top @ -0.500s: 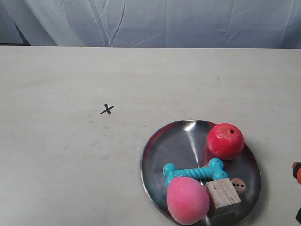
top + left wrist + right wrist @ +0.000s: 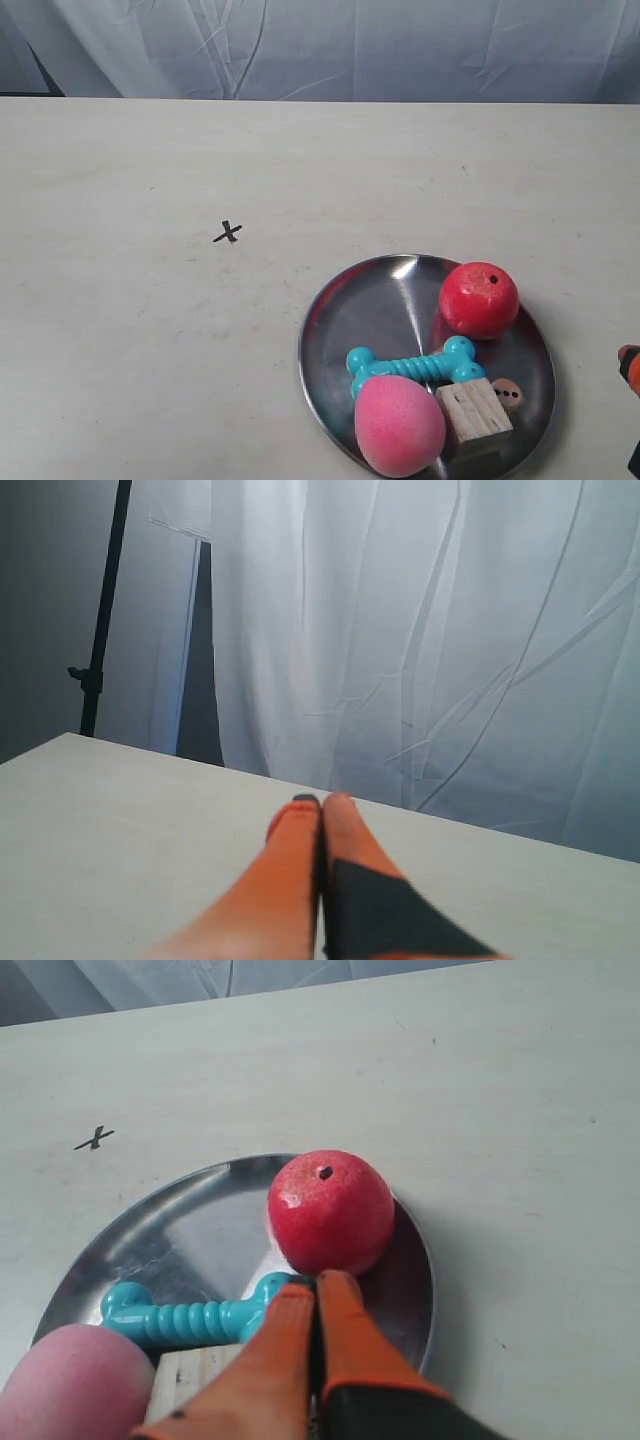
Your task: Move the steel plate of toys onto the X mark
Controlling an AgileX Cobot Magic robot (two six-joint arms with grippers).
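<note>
The steel plate (image 2: 345, 318) lies on the table at the exterior view's lower right. It holds a red ball (image 2: 479, 299), a teal bone (image 2: 413, 365), a pink egg-shaped ball (image 2: 399, 425), a wooden cube (image 2: 474, 417) and a small round brown piece with dark dots. The X mark (image 2: 228, 233) is drawn on bare table, up and to the left of the plate. My right gripper (image 2: 316, 1280) is shut and empty, and it hovers beside the plate. My left gripper (image 2: 321, 802) is shut over bare table.
An orange gripper tip (image 2: 630, 364) pokes in at the exterior view's right edge, beside the plate. A white curtain (image 2: 350, 45) hangs behind the table's far edge. A dark stand pole (image 2: 100, 630) rises past the table in the left wrist view.
The orange tip at the exterior view's right edge has shifted very slightly. The plate and toys have not moved.
</note>
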